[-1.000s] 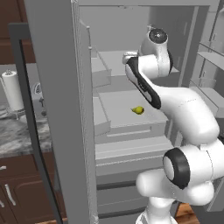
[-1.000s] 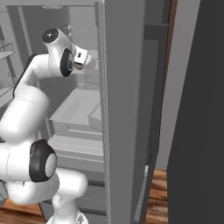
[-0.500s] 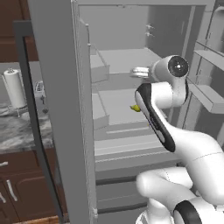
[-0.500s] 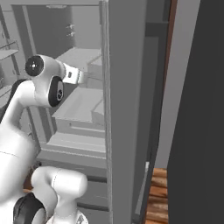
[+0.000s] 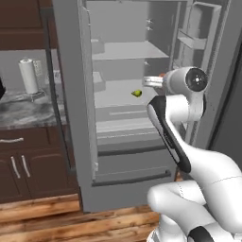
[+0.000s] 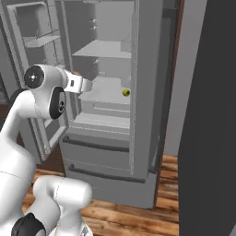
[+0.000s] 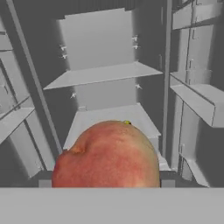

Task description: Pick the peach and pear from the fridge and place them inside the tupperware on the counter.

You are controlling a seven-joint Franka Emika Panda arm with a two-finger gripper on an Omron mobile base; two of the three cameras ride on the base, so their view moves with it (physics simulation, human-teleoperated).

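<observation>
While the pincer point(image 5: 150, 81) sits right of center in the left base view, before the open fridge point(image 5: 71, 71), it is clamped on the peach point(image 7: 106, 155), which bulks large at the bottom center of the hand view. Behind it, the pear point(image 5: 136, 93) lies on a middle fridge shelf point(image 5: 118, 97). At far left, the counter point(image 5: 23, 106) carries a paper towel roll point(image 5: 28, 76).

I have the arm folded up high, forearm rising to the wrist, with the hand turned level and aimed toward twelve o'clock. My gripper point(image 5: 163, 78) is clamped around the peach point(image 7: 106, 154), which sits right against the hand camera.
</observation>
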